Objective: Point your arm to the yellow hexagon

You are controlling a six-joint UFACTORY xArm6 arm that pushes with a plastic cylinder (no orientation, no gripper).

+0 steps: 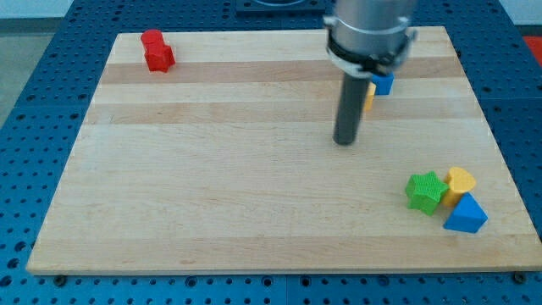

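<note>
While my tip (345,141) rests on the wooden counter (212,186) toward the view's top right, seven blocks can be counted. Two red blocks sit together at the top left corner. Two are partly hidden behind the rod: a yellow block (370,95), shape unclear, just right of the rod, and a blue block (384,83) touching it. At the bottom right, one green star (425,191), one yellow heart (461,180) and one blue triangle (465,214) cluster together. No pincer is fitted, so its state cannot be told.

Grey cylindrical arm housing, straight dark rod (345,110).
</note>
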